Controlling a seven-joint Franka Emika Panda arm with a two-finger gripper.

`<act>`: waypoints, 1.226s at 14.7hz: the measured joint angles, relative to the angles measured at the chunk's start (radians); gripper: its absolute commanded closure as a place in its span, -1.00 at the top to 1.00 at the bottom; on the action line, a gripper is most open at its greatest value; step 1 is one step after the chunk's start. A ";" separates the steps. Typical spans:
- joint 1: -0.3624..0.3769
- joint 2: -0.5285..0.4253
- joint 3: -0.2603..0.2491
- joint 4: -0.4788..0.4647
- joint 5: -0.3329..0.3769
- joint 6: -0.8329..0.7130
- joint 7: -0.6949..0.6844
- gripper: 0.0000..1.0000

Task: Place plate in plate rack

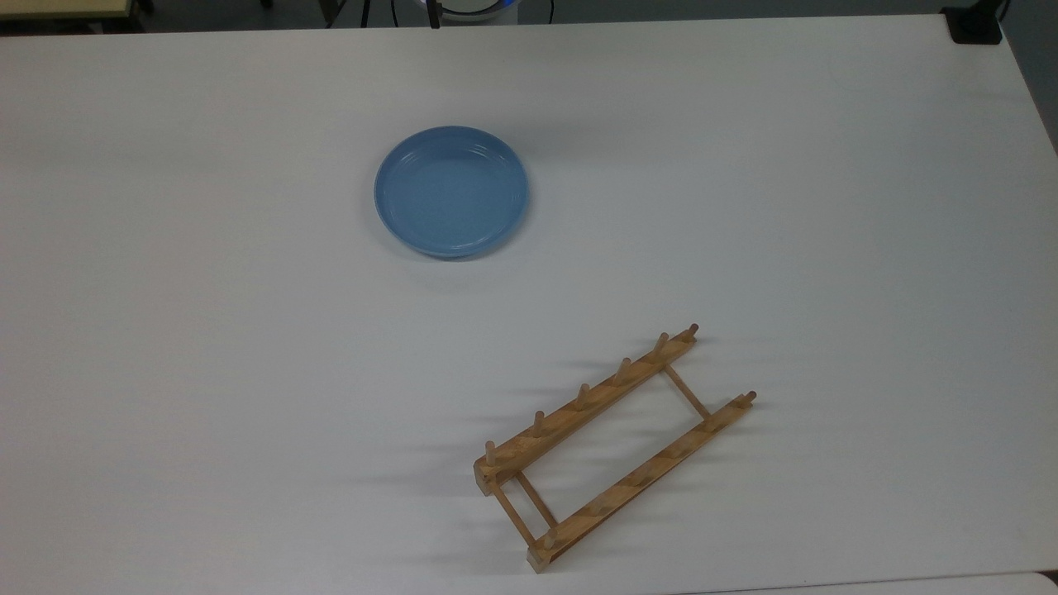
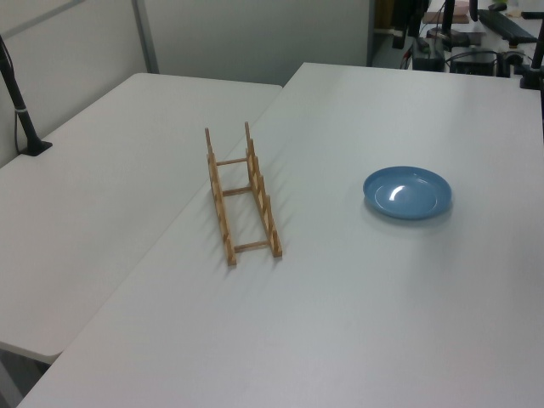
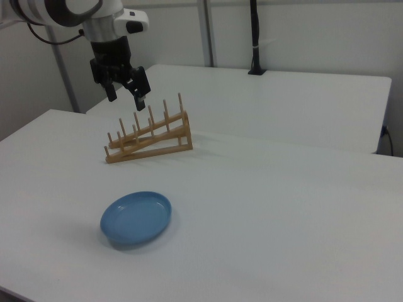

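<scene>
My arm (image 3: 69, 9) is glossy white with rounded shells and a dark band at one joint. A black cable trails behind. My gripper (image 3: 126, 94) is black, with two blocky fingers (image 3: 141, 95).
</scene>
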 measured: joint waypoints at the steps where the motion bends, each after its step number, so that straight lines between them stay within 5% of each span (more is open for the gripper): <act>1: 0.000 0.000 0.000 0.000 0.000 0.000 0.000 1.00; 4: 0.000 0.000 0.000 -0.002 0.000 0.000 -0.016 1.00; 11: -0.023 0.001 -0.004 -0.008 0.000 -0.035 -0.335 1.00; 18: -0.046 0.005 -0.005 -0.074 -0.023 -0.049 -0.358 1.00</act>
